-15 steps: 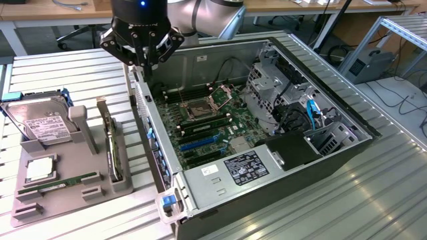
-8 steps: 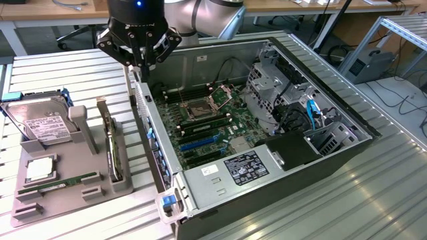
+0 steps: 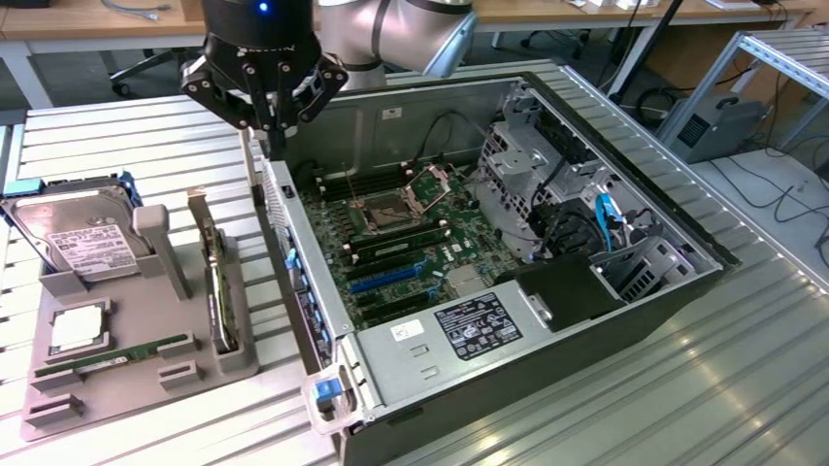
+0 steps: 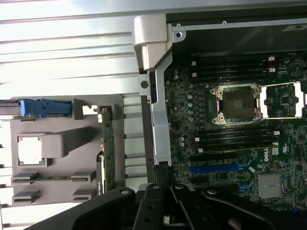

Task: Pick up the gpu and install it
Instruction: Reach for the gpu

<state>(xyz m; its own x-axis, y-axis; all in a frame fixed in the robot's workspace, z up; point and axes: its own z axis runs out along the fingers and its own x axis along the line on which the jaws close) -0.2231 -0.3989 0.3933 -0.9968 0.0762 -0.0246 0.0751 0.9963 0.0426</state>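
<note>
The gpu [image 3: 216,282] stands on its long edge in a slot of the grey holder tray [image 3: 130,379], at the exterior view's left of the open computer case [image 3: 545,320]. The wrist view looks down on the gpu [image 4: 108,148] as a thin green-brown strip. My black gripper [image 3: 272,136] hangs above the case's rear wall near its far corner, beyond the far end of the gpu and apart from it. The gripper [image 4: 162,170] is shut with nothing between its fingers. The motherboard [image 3: 388,243] lies exposed, with a blue slot [image 4: 218,167] on it.
A hard drive [image 3: 78,243], a processor chip [image 3: 78,330] and a RAM stick [image 3: 111,354] share the tray. Inside the case are an empty CPU socket [image 4: 237,103], drive cages [image 3: 531,184] and cables. The case sits on a ribbed metal table [image 3: 700,388].
</note>
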